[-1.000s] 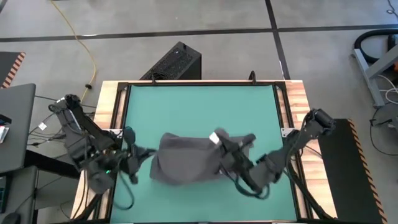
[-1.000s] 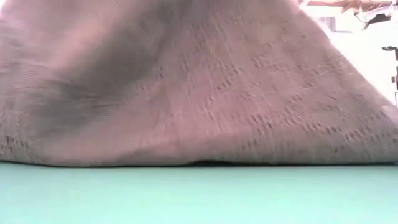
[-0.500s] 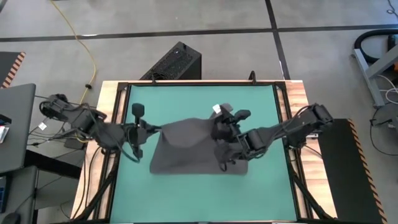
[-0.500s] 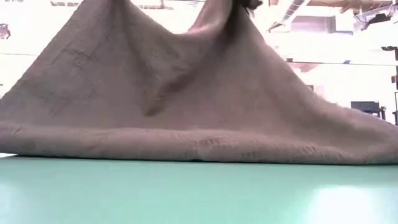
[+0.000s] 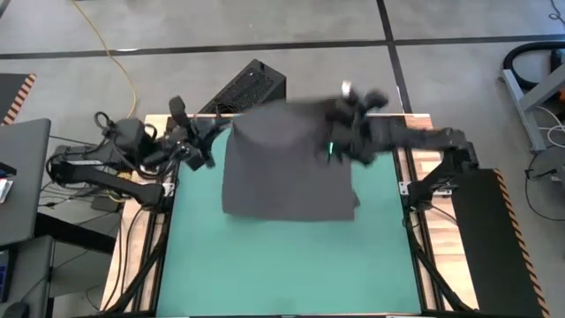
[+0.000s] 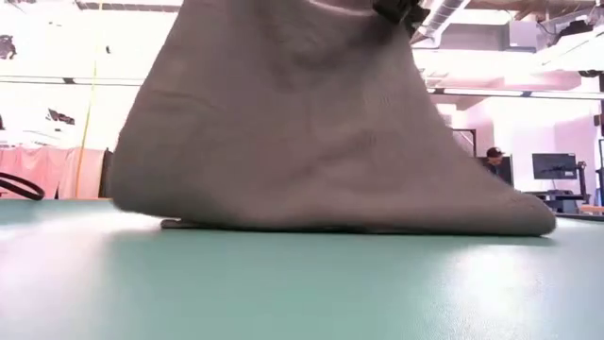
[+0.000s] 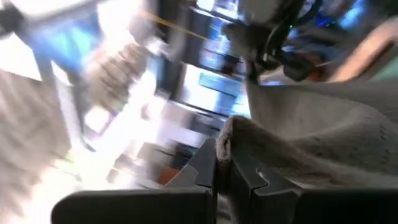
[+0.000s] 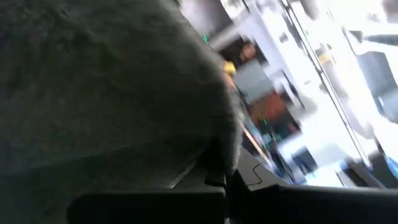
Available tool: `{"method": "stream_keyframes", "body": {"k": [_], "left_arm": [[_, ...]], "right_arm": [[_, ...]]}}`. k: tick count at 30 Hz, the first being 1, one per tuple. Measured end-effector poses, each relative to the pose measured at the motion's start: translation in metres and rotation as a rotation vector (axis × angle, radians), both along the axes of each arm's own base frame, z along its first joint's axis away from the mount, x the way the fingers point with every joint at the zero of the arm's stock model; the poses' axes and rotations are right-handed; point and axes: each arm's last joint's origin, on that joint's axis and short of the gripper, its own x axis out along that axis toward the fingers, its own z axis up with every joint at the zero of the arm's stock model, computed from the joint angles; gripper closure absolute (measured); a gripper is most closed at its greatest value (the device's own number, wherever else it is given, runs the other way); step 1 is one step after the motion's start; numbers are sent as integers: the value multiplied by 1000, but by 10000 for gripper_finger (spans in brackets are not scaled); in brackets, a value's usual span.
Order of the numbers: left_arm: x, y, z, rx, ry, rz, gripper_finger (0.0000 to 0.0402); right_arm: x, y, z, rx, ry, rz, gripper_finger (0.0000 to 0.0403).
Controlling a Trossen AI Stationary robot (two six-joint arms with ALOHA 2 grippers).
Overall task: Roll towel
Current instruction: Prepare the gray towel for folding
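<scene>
I hold the towel (image 5: 287, 163) up over the table's (image 5: 265, 265) far edge (near hem resting on the green), my left gripper (image 5: 212, 132) and right gripper (image 5: 340, 119) each clamped on a top corner.

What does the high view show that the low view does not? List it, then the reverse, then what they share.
Only the high view: the left end effector, shut on a far corner of the dark grey soft cloth towel, and the wooden table frame.

Only the low view: the towel's near edge resting on the surface while the rest rises, and a person in the room behind.

Both: the right end effector, the towel and the green tabletop.
</scene>
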Motion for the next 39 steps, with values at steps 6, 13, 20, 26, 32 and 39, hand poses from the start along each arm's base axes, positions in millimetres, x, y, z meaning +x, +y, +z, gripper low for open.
{"method": "stream_keyframes", "body": {"k": [6, 13, 20, 26, 32, 39], "left_arm": [[0, 53, 35, 251, -164, 104, 401], [-9, 140, 111, 260, -284, -30, 401], [-3, 190, 162, 104, -239, -142, 401], [-16, 153, 147, 171, -93, -165, 401], [-37, 110, 120, -275, 88, -379, 401], [-63, 44, 93, -769, 277, -648, 401]], "right_arm": [[-31, -69, 97, 21, -146, -69, 394], [-70, -88, 186, -449, -386, 225, 394], [-77, -75, 195, -464, -334, 173, 394], [-55, -64, 171, -233, -200, 145, 394], [-30, -23, 141, -46, -169, 207, 394], [-28, 57, 99, 66, -204, 323, 394]]}}
